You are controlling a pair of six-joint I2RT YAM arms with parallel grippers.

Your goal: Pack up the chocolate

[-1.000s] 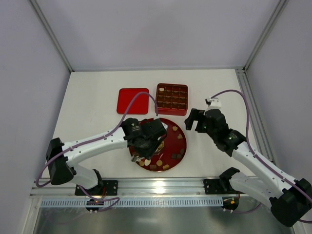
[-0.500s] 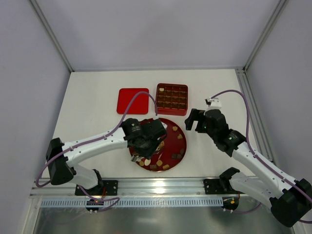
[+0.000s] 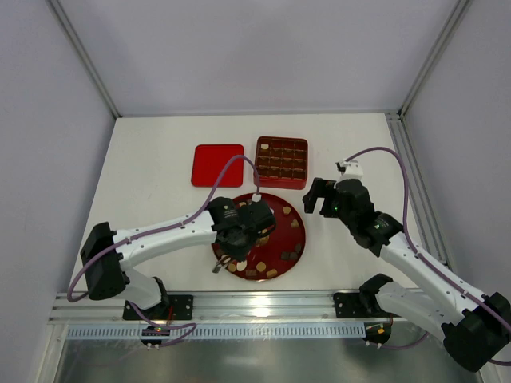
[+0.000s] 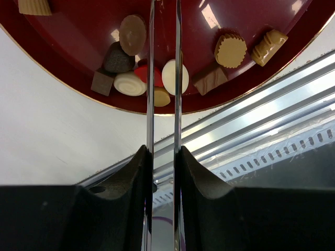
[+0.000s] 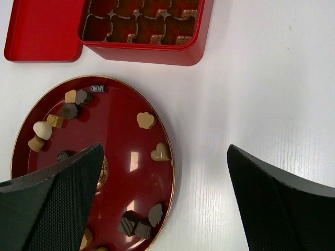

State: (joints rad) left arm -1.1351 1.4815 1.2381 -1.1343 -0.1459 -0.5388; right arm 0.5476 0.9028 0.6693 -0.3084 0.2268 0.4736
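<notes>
Cream, tan and dark-brown chocolate [image 4: 175,77] lies loose on the round red plate [image 5: 120,104], much of it crowded along the rim nearest the arms, with other pieces scattered round the edge. Right over that near cluster hang the thin metal blades of the left fingers [image 4: 176,120], drawn to a narrow slot. That width suits lifting one small piece out of a crowd without nudging its neighbours. The blade ends run out of the wrist view, so I cannot tell whether a piece is pinched between them. Just beyond the plate stands the square red box [image 5: 152,52], its lid [image 5: 42,31] laid flat beside it on the white counter [image 5: 261,78], leaving the grid of cells open from above for dropping pieces in. At least one cell holds a pale piece; the rest are too dark to judge. Beside the plate's right edge the right fingers [image 5: 57,204] hover spread wide and hold nothing, probably parked out of the other pair's way
</notes>
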